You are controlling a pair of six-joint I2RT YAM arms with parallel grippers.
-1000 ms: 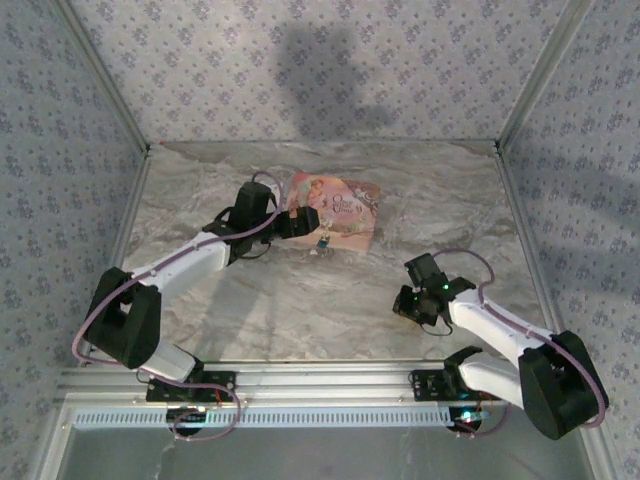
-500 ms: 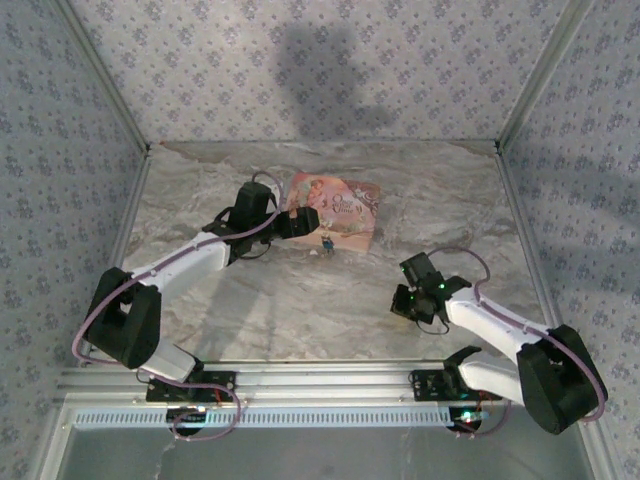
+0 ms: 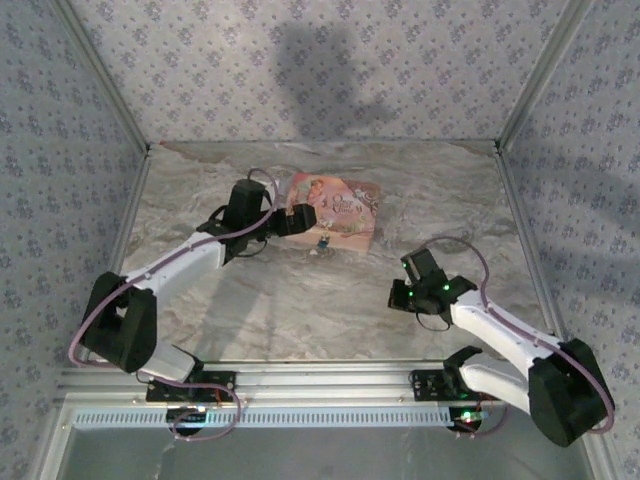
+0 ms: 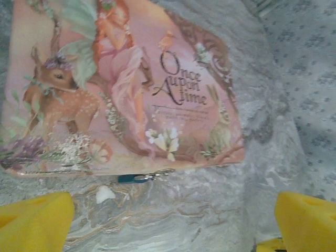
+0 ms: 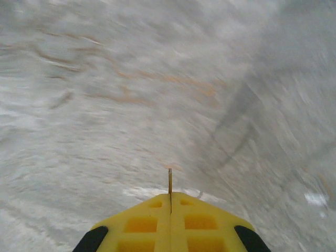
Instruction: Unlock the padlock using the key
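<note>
The padlock (image 4: 131, 178) is a tiny teal-blue piece with a silvery shackle. It lies flat against the front edge of a pink storybook-patterned box (image 4: 131, 84). From above, the padlock (image 3: 324, 243) is a small speck below the box (image 3: 345, 205). My left gripper (image 3: 298, 221) hovers at the box's left front corner. It is open, its yellow fingers (image 4: 31, 223) wide apart, and nothing lies between them. My right gripper (image 3: 399, 297) is low over the marble at the right. It is shut on the key (image 5: 169, 182), whose thin brass blade pokes out edge-on from the pressed-together yellow fingertips.
The marble-patterned tabletop (image 3: 320, 300) is ringed by wallpapered walls with metal corner posts (image 3: 520, 100). An aluminium rail (image 3: 320, 375) runs along the near edge by the arm bases. A small white fleck (image 4: 105, 194) lies near the padlock.
My right gripper has closed on the key and shifted slightly left and away from the rail. The left arm has edged a little to the left and stays open.
</note>
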